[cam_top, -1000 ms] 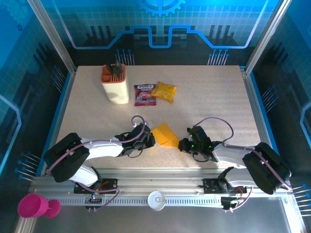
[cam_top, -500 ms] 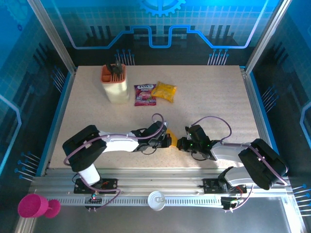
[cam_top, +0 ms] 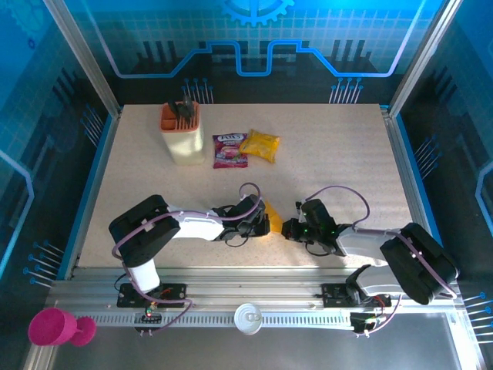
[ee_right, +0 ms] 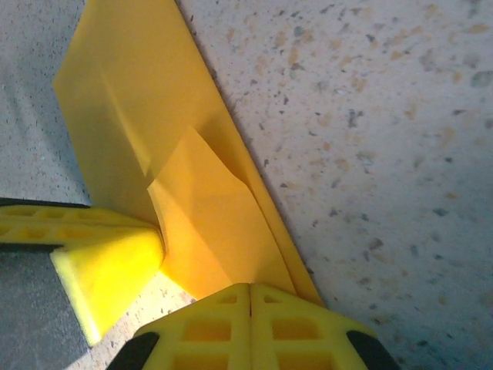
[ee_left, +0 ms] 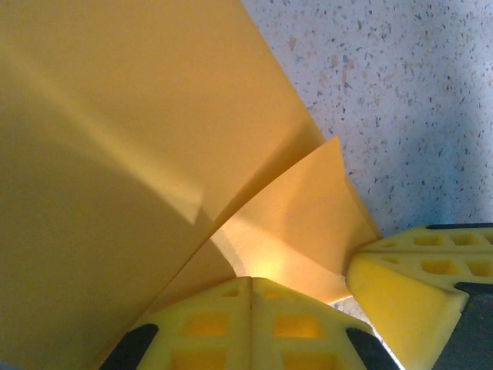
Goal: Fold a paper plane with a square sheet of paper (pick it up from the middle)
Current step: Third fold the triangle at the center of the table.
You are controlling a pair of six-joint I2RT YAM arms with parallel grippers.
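Both grippers are low and tip to tip, close to the near edge of the table.

Left gripper: fingers meet along a closed seam, pinched on the sheet. The paper fans up and away from the tips in layers. A pointed flap stands slightly off the layer under it, with a shadowed gap along its edge. Just right of the tips, a pad of the other gripper touches the flap's corner.

Right gripper: fingers likewise pressed together, clamped over the sheet's long edge. That edge runs straight away from the tips, up and to the left, lying flat on the table. A creased flap sits just ahead of the tips. The left pad butts against it on the left side.

Room to move: bare table ahead and to the right of the right gripper. Well beyond the left gripper stand the holder, packet and bag, the last two touching. Behind both grippers, the rail is close.

Surface: pale speckled top, matte, with a blue cast. Enclosure: blue-lit panels and metal posts at the corners.
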